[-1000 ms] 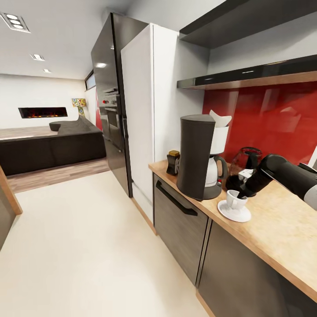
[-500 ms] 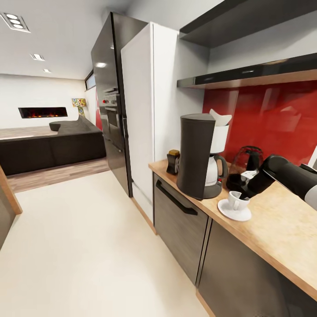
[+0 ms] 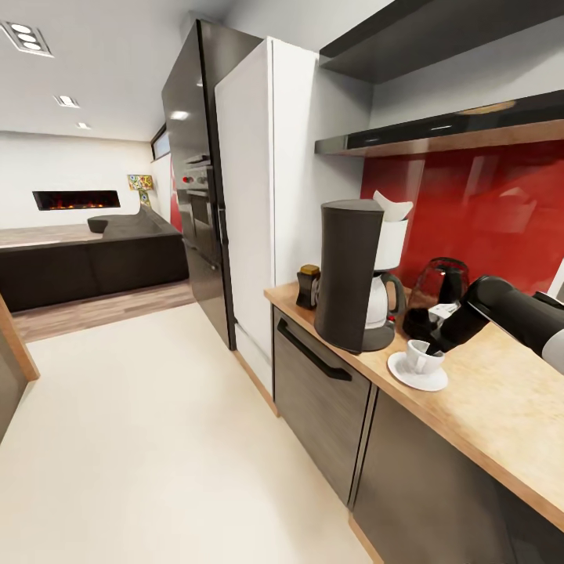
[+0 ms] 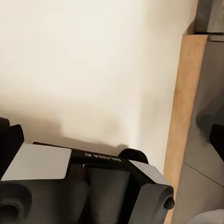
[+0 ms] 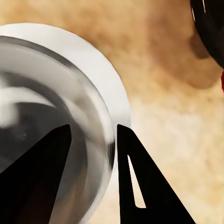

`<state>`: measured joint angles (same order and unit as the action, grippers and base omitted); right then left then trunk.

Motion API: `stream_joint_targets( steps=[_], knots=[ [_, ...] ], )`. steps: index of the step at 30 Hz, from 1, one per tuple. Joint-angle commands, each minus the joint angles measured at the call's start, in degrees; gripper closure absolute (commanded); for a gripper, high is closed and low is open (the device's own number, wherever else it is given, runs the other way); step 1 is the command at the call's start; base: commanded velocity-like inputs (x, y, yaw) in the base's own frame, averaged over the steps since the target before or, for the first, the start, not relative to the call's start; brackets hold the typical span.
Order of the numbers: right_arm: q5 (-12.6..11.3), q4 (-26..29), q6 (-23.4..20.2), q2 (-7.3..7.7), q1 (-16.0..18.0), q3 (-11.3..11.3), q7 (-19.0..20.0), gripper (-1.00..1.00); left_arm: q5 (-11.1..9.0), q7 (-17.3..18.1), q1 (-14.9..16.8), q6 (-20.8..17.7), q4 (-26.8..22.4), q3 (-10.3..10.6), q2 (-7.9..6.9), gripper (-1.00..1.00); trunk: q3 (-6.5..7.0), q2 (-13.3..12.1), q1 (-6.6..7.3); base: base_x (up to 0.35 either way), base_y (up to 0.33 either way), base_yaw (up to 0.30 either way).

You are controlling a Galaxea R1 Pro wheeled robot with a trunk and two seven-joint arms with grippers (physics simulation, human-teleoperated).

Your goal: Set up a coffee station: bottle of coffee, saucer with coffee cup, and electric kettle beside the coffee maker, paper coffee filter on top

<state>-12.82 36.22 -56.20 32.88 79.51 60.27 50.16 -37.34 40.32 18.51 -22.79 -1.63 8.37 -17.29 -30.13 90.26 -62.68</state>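
On the wooden countertop [image 3: 501, 407] stands the dark coffee maker [image 3: 348, 274] with a white paper filter [image 3: 392, 208] on top. The small coffee bottle [image 3: 308, 287] is just behind it, and the dark electric kettle [image 3: 439, 288] is on its far side. In front lies the white saucer [image 3: 417, 376] with the white coffee cup [image 3: 421, 356] on it, leaning slightly. My right gripper [image 3: 429, 342] is shut on the cup's rim [image 5: 106, 149], with one finger [image 5: 44, 182] inside the cup and the other outside, over the saucer [image 5: 109, 79]. My left gripper [image 4: 112, 135] hangs open over the floor.
A tall white cabinet [image 3: 266, 204] and black fridge [image 3: 192, 172] stand past the counter's end. Two shelves [image 3: 439, 141] hang above the red backsplash [image 3: 486, 211]. Below are dark cabinet fronts [image 3: 317, 392]. Pale floor [image 3: 141, 439] stretches towards a dark sofa [image 3: 94, 266].
The right arm has lowered and drawn back slightly, and the cup on the saucer now leans a little. The rest stands as before.
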Motion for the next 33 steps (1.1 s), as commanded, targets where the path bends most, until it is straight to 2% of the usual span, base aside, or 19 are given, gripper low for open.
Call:
stream_joint_targets(
  steps=[1,5,9,26,27,33],
  knots=[
    [-0.45,0.07,-0.32,0.08,0.12,0.37,-0.15,1.00,-0.61,0.11,0.03,-0.41,-0.04,0.47,-0.02,-1.00,-0.07,0.04,0.00,0.000,0.000,0.000],
    [-0.45,0.07,-0.32,0.08,0.12,0.38,-0.14,1.00,-0.63,0.11,0.03,-0.41,-0.04,0.50,-0.02,-1.00,-0.07,0.04,0.00,0.000,0.000,0.000],
    [-0.45,0.07,-0.32,0.08,0.12,0.38,-0.15,1.00,-0.63,0.11,0.03,-0.41,-0.04,0.46,-0.02,-1.00,-0.79,1.64,-0.88,0.000,0.000,0.000],
    [-0.45,0.07,-0.32,0.08,0.12,0.38,-0.13,1.00,-0.62,0.11,0.03,-0.41,-0.04,0.48,-0.02,-1.00,-0.79,1.64,-0.88,0.000,0.000,0.000],
    [-0.45,0.07,-0.32,0.08,0.12,0.38,-0.14,-1.00,-0.62,0.11,0.03,-0.41,-0.04,0.49,-0.02,-1.00,-0.79,1.64,-0.88,0.000,0.000,0.000],
    [-0.45,0.07,-0.32,0.08,0.12,0.38,-0.08,-1.00,-0.60,0.11,0.03,-0.41,-0.02,0.49,-0.02,-1.00,-0.79,1.64,-0.88,0.000,0.000,0.000]
  ],
)
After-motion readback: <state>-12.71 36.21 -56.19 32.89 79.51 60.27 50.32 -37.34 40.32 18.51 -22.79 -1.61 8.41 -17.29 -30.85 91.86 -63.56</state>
